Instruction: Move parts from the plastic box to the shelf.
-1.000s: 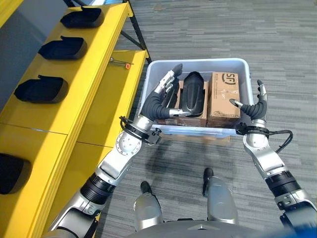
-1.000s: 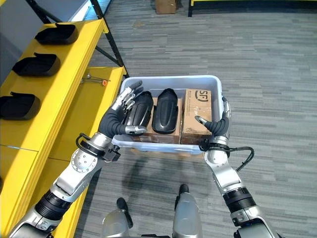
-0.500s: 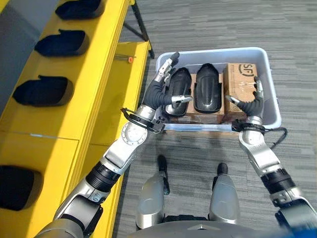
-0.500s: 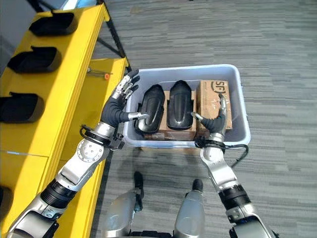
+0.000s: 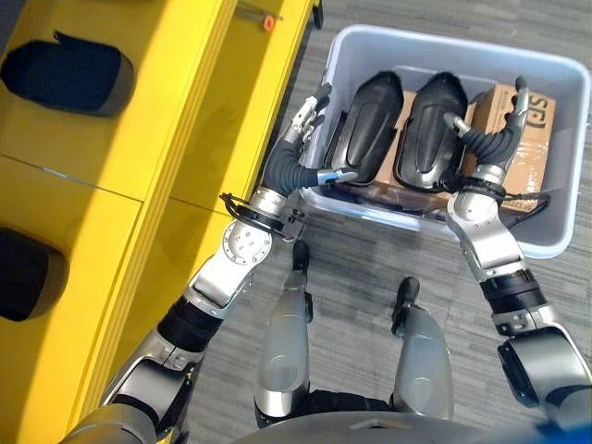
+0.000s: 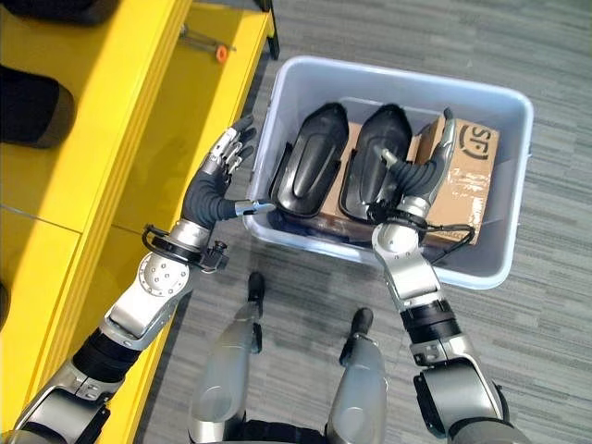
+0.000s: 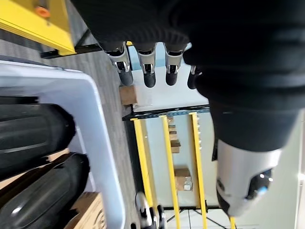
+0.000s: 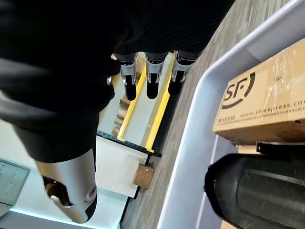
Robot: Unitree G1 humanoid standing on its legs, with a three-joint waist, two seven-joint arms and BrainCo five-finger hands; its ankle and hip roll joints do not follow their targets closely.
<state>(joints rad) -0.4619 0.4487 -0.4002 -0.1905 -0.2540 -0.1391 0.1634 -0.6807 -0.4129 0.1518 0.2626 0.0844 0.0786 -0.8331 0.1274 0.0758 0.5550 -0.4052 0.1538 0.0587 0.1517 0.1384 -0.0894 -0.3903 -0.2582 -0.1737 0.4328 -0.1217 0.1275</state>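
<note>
The pale plastic box (image 5: 555, 242) stands on the floor beside the yellow shelf (image 5: 185, 111). Two black moulded parts (image 5: 370, 125) (image 5: 430, 125) lie side by side in it on brown cartons. My left hand (image 5: 301, 139) is open at the box's left wall, fingers straight outside it and thumb reaching over the rim (image 7: 102, 143) toward the left part (image 7: 33, 138). My right hand (image 5: 499, 134) is open above the box, between the right part (image 8: 257, 191) and a printed carton (image 8: 264, 105). Neither hand holds anything.
Black parts (image 5: 65, 69) (image 5: 28, 273) sit in a row on the shelf's top. A small orange-tipped tool (image 5: 264, 18) lies on the lower yellow ledge near the box's far corner. Grey carpet surrounds the box.
The camera has swung, so the box now sits upper right. The left hand has left the left part for the box's wall. The right hand moved from the box's right side to above it.
</note>
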